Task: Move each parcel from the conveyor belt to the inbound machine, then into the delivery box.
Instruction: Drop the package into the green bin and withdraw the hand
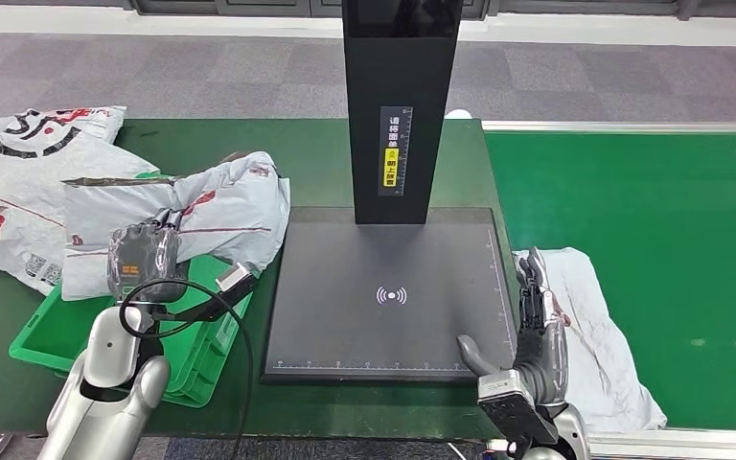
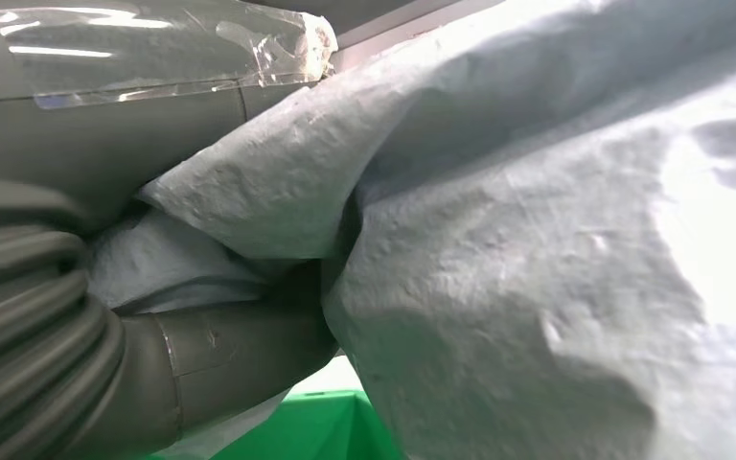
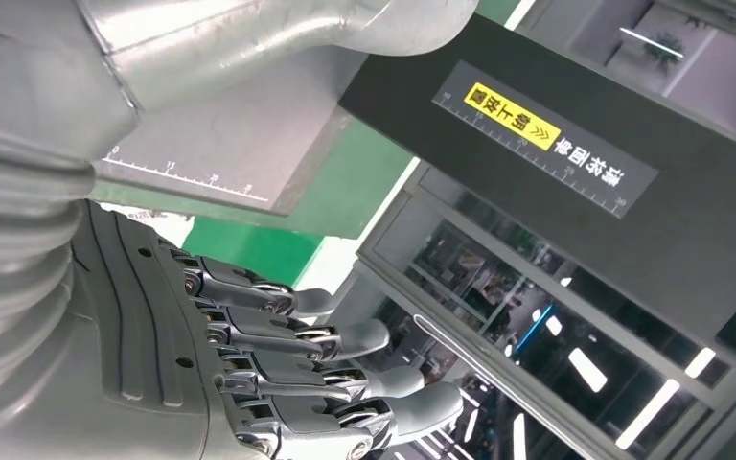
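My left hand grips a crumpled grey-white parcel that sags over the far rim of the green delivery box. In the left wrist view the parcel is pinched against my thumb, with the green box below. My right hand is open, fingers straight, and its thumb lies at the near right corner of the black inbound machine's platform. Just right of that hand a white parcel lies on the edge of the green conveyor belt. The right wrist view shows straight fingers holding nothing.
The machine's black column rises from the back of the platform. A large white parcel with red and black print lies at the far left of the table. Grey carpet floor lies beyond.
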`<action>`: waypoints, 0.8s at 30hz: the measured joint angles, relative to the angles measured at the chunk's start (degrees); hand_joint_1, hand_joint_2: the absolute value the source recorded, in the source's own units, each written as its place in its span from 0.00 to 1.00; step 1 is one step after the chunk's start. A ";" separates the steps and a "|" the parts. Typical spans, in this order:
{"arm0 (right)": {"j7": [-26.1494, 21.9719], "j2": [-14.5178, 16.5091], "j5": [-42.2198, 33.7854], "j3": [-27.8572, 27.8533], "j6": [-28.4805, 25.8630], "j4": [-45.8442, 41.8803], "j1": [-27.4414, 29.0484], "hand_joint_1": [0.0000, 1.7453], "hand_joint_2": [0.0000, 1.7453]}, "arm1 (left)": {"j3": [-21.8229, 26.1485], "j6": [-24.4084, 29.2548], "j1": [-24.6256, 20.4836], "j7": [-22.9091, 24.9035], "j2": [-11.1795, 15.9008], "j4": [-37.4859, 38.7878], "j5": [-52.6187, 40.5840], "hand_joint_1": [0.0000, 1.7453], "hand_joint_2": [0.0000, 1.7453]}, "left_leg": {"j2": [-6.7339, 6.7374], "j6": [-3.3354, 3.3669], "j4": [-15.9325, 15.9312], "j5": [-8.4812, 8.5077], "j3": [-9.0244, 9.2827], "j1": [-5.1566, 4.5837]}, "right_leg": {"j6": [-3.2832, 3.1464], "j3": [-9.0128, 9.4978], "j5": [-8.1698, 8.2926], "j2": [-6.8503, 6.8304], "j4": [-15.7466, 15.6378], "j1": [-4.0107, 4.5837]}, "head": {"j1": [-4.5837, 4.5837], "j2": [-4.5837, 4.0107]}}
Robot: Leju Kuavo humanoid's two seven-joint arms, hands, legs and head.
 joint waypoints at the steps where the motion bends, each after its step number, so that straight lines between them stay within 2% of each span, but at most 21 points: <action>1: 0.01 0.01 0.15 -0.11 0.02 0.00 0.07 0.00 1.00 | 0.21 0.09 0.00 -0.04 -0.18 0.29 -0.10 1.00 1.00 | 0.00 0.00 0.00 0.00 0.00 0.00 | 0.00 -0.01 0.00 0.00 0.00 0.00 | 0.00 0.00; 12: -0.62 0.01 -0.69 -1.41 -3.08 0.03 0.71 0.00 1.00 | 0.87 2.66 -2.48 -0.97 -2.04 5.26 -1.54 1.00 1.00 | 0.04 0.00 -0.01 0.00 -0.04 0.00 | 0.00 0.00 0.01 0.01 0.00 0.00 | 0.00 0.00; 19: -1.30 -0.36 -2.11 -1.52 0.07 2.16 -2.98 0.00 1.00 | 3.81 2.84 4.09 1.82 -2.23 -0.77 -3.14 1.00 1.00 | 0.12 0.00 -0.01 -0.01 -0.07 0.00 | -0.01 -0.10 0.00 0.12 0.02 0.01 | 0.00 0.00; 24: -1.28 -0.62 -2.01 -1.52 0.17 3.25 -4.40 0.00 1.00 | 5.38 2.75 6.00 1.93 -2.49 -3.07 -3.19 1.00 1.00 | 0.05 0.00 -0.01 -0.01 -0.11 0.00 | -0.01 -0.10 -0.01 0.05 0.02 0.01 | 0.00 0.00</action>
